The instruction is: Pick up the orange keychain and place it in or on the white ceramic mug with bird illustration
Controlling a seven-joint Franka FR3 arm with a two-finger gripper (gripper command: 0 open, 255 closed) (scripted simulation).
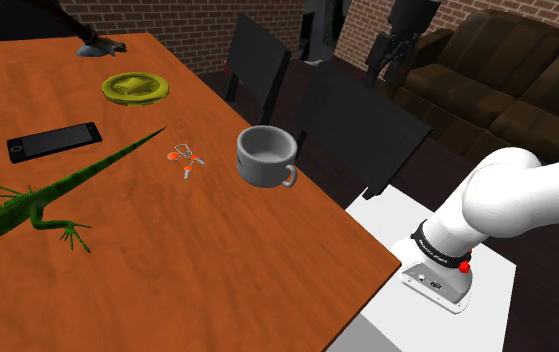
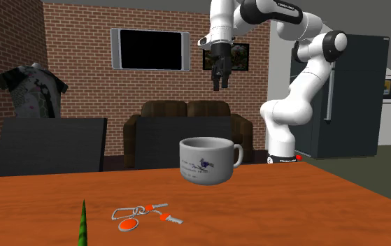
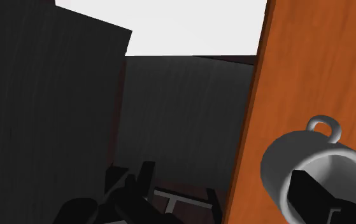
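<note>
We judge step 1, approach: gripper (image 2: 219, 85) hangs high above mug (image 2: 206, 161), fingers apart, empty. Next we need descent onto orange keychain (image 2: 142, 214) beside mug, then closing.

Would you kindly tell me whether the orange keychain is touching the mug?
Apart. The shoulder view shows a plain strip of bare tabletop between the keychain and the mug.

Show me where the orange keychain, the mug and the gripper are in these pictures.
orange keychain (image 2: 141, 210), second exterior view, where its rings join.
mug (image 1: 262, 171), shoulder view, on the outer wall below the rim.
gripper (image 2: 219, 84), second exterior view, midway between its fingertips.
</note>
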